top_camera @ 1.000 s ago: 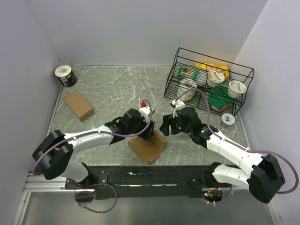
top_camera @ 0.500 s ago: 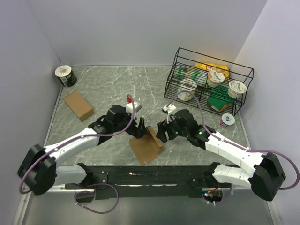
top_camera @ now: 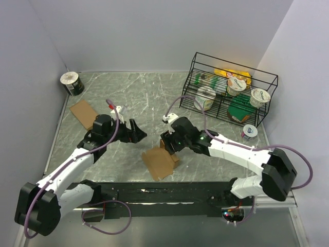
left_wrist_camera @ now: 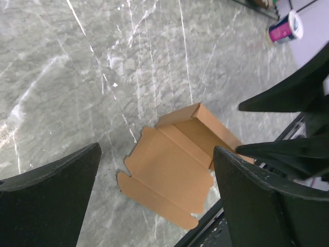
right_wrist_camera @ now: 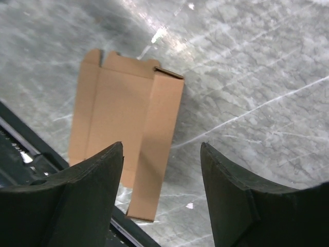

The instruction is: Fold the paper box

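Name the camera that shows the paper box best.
Left wrist view: the paper box lies almost whole in frame, flaps, tabs and raised side plain. The right wrist view hides part of the box behind a finger. The top view shows it small, the right gripper covering its far corner.

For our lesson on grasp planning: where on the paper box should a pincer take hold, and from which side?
Probably the raised flap on the right side of the box, taken from above with one finger on each face. It stands up off the table, while the rest lies flat with no edge to pinch. The open right pincer hangs over it.
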`<state>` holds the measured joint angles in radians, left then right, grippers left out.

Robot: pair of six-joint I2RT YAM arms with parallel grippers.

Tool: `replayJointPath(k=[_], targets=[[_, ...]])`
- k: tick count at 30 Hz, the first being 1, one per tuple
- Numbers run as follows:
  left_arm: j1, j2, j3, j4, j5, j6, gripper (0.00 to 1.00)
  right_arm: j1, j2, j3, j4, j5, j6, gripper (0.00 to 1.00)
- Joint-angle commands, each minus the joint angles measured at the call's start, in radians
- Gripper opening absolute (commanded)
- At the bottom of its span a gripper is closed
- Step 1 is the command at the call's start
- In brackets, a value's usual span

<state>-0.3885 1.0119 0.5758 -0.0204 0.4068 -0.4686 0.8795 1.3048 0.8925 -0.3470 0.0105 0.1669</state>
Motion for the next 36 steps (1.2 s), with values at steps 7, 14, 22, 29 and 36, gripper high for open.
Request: replayJointPath(k=[7, 14, 22, 29, 36], targets=[[0.074, -0.016, -0.016, 0.056, 0.099, -0.07, 0.96, 0.009, 0.108, 0.091, -0.047, -0.004, 0.01, 0.66], [0.079, -0.015, -0.011, 0.04, 0.083, -0.061, 0.96, -0.014, 0.134, 0.068, -0.05, -0.006, 0.059, 0.45], [0.079, -0.033, 0.004, 0.023, 0.056, -0.051, 0.96, -0.145, 0.123, -0.053, 0.06, -0.122, 0.14, 0.36], [0.08, -0.075, 0.036, -0.018, 0.012, -0.054, 0.96, -0.22, 0.175, -0.167, 0.184, -0.179, 0.21, 0.34], [0.082, -0.07, 0.03, -0.013, 0.03, -0.056, 0.96, -0.232, 0.172, -0.294, 0.416, -0.184, 0.442, 0.41]])
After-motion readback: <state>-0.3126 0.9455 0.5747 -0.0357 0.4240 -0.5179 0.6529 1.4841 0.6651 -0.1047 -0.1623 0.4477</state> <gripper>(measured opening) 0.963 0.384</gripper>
